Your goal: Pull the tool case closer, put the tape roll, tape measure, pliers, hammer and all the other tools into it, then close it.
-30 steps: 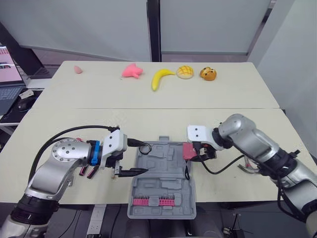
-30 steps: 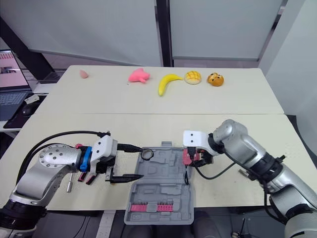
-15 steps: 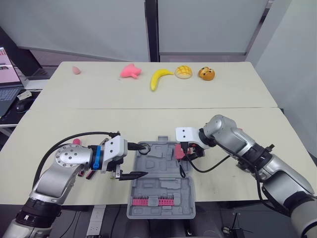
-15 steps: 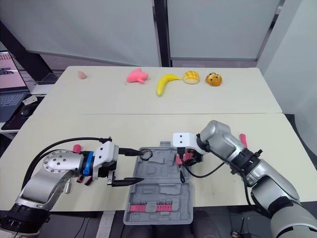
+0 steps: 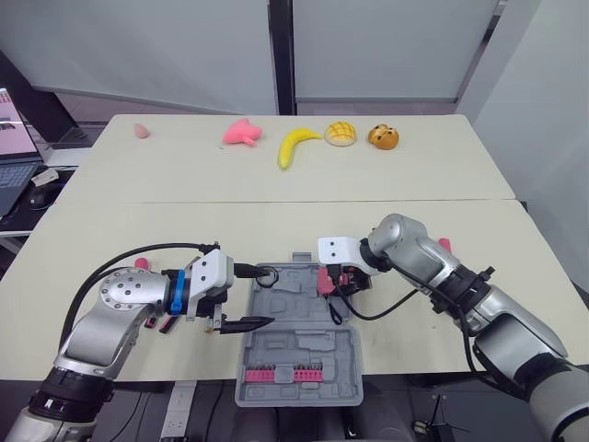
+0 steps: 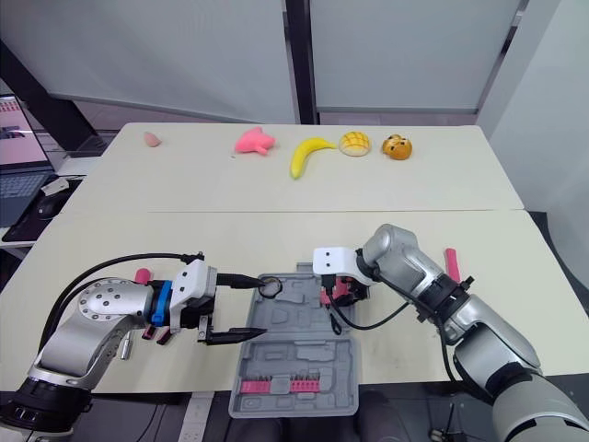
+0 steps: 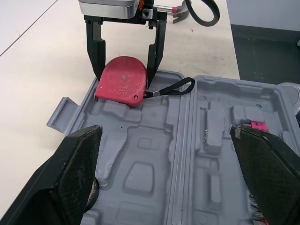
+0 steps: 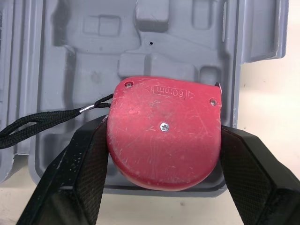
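**Status — packing stage, first tool**

1. Case position. The tool case (image 5: 304,345) lies open and flat at the near edge of the counter (image 5: 110,230), between the two arms. The pull-closer step appears complete.
2. Right gripper (image 7: 123,70). Its fingers are clamped on the red tape measure (image 8: 164,133), one on each side of the body. The tape measure is at the far right corner of the case, over the moulded tray. Whether it already rests in a recess cannot be told. Its black strap (image 7: 171,88) trails across the tray.
3. Left gripper (image 5: 267,296). Its fingers (image 7: 75,173) are spread wide and hold nothing, and they hover over the left side of the case. A small black ring (image 6: 271,286) sits at the tip of the far finger and may be the tape roll, though this cannot be confirmed.
4. Case contents. A pink row of bits (image 5: 281,373) sits in the near half. The other recesses look empty.
5. Outstanding items. Pink-handled tools (image 5: 164,322) lie on the counter beside the left arm, and another pink handle (image 6: 451,263) lies beyond the right arm.

Judgement: the task is at an early stage — the tape measure is to be seated and released, the remaining tools loaded, and the case closed.
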### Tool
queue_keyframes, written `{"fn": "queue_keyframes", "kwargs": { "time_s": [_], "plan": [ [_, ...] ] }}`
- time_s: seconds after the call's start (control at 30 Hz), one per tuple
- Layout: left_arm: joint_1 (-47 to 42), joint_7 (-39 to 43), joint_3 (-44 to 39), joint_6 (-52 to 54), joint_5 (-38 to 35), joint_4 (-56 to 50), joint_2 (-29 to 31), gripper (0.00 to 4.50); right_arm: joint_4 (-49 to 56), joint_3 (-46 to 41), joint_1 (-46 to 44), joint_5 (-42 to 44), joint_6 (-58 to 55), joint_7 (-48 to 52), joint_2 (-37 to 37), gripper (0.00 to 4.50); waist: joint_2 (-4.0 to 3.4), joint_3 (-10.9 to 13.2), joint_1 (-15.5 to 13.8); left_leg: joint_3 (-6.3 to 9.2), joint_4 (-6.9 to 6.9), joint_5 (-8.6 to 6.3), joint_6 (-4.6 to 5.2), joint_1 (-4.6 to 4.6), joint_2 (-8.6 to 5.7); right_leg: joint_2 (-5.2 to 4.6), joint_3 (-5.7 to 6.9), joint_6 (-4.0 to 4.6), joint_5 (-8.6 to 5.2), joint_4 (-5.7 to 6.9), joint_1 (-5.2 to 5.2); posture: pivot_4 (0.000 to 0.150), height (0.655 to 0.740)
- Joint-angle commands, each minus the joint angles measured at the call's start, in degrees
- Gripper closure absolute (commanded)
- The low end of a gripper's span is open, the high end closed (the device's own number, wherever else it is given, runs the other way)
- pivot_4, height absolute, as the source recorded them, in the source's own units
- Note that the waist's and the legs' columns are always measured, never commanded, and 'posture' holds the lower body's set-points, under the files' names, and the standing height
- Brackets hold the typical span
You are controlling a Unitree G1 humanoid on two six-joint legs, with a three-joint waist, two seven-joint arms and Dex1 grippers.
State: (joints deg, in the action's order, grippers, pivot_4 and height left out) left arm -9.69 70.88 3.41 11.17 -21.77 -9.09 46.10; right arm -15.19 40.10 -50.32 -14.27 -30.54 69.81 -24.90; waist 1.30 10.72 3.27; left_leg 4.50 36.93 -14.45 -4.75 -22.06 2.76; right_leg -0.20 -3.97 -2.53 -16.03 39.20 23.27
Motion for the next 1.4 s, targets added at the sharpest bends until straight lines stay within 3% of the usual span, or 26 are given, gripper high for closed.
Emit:
{"fn": "queue_keyframes", "kwargs": {
  "time_s": [0.03,0.33,0.47,0.97,1.07,1.23,1.33,1.4],
  "plan": [
    [-0.5,0.6,-1.5,0.1,-1.1,-0.9,0.6,0.00,0.3,-1.0,-1.3,-0.6,1.5,0.0,0.2,1.34,0.00,0.0,0.0,0.00,0.00,0.00,0.00,0.00,0.00,0.00,0.00,0.00,0.00,0.00,0.00,0.150,0.7255],
    [-0.5,1.2,-1.2,-0.7,-0.5,-0.5,0.4,0.00,-0.6,-1.4,-1.3,-1.6,3.1,-0.3,0.6,1.34,0.00,0.0,0.0,0.00,0.00,0.00,0.00,0.00,0.00,0.00,0.00,0.00,0.00,0.00,0.00,0.150,0.7255],
    [-0.2,1.2,-1.3,0.3,-1.4,-0.9,0.1,0.00,0.9,-3.2,-1.5,-0.9,1.8,0.0,0.4,0.06,0.00,0.0,0.0,0.00,0.00,0.00,0.00,0.00,0.00,0.00,0.00,0.00,0.00,0.00,0.00,0.150,0.7255],
    [-1.4,0.5,-2.2,2.5,-2.5,-0.9,0.2,0.00,12.1,-10.4,5.3,5.8,2.1,1.2,-4.7,0.02,-0.01,0.0,-0.1,0.01,0.00,0.00,0.00,-0.02,0.00,-0.01,0.01,0.00,0.00,-0.03,-0.01,0.150,0.7255],
    [-1.6,0.5,-2.1,2.5,-2.5,-0.8,0.1,0.00,12.6,-11.2,6.6,6.5,2.5,-0.2,-4.6,0.58,-0.01,0.0,0.0,0.01,-0.01,0.00,0.00,-0.01,0.00,0.00,0.01,0.00,0.00,-0.02,-0.01,0.150,0.7255],
    [-2.3,0.7,-1.9,2.4,-2.6,-0.4,-0.1,0.00,13.2,-11.8,7.8,7.8,2.2,-1.6,-4.2,2.14,-0.01,0.0,0.1,0.01,-0.02,0.00,0.00,0.01,0.00,0.01,0.00,0.00,0.00,-0.01,0.00,0.150,0.7255],
    [-2.9,0.8,-1.8,2.5,-2.6,-0.3,-0.2,0.00,13.3,-11.9,8.4,8.1,2.4,-2.1,-4.1,2.74,-0.01,0.0,0.0,0.01,-0.02,0.00,0.00,-0.02,0.00,0.00,0.00,-0.01,0.00,-0.04,0.00,0.150,0.7255],
    [-3.1,0.8,-1.7,2.6,-2.6,-0.4,-0.2,0.00,12.9,-12.2,8.8,8.3,2.9,-2.9,-3.8,2.89,-0.01,0.0,0.0,0.01,-0.01,0.00,0.00,-0.03,0.00,0.00,0.00,0.00,0.00,-0.05,0.00,0.150,0.7255]
  ]
}}
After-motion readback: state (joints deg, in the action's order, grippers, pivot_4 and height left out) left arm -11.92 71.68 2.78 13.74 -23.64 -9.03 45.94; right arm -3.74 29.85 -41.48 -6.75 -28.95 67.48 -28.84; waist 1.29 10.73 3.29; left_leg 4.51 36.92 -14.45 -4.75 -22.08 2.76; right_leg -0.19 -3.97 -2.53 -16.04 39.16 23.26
